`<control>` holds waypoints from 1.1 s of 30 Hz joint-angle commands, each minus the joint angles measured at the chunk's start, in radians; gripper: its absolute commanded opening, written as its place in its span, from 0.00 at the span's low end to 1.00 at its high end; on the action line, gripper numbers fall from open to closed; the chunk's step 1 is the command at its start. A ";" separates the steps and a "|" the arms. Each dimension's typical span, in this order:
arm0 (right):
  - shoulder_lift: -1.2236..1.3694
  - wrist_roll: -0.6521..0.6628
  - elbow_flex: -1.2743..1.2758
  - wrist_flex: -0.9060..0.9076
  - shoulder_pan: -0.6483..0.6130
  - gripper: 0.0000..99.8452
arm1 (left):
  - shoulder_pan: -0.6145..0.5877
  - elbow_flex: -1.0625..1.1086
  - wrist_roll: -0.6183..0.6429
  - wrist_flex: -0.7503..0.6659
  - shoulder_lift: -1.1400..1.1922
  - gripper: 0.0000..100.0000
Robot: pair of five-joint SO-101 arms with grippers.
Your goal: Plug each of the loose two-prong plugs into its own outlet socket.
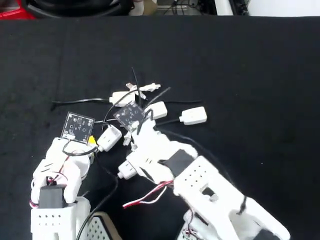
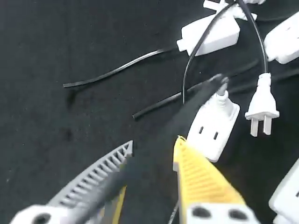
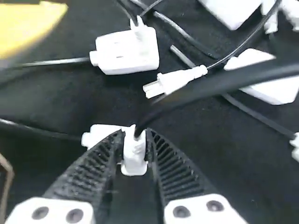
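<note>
Robotics lab bench: black-covered table (image 1: 250, 60), two white robot arms (image 1: 200, 185).

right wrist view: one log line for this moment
right end effector: shut on held plug | left end effector: open, near outlet socket | loose plug: not plugged in

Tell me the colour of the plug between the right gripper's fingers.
The plug is white, on a black cord; best seen in the right wrist view.
</note>
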 commanded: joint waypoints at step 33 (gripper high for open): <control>-0.641 -0.471 0.165 -0.316 -0.054 0.01 | 0.481 -0.351 0.029 0.092 -0.155 0.15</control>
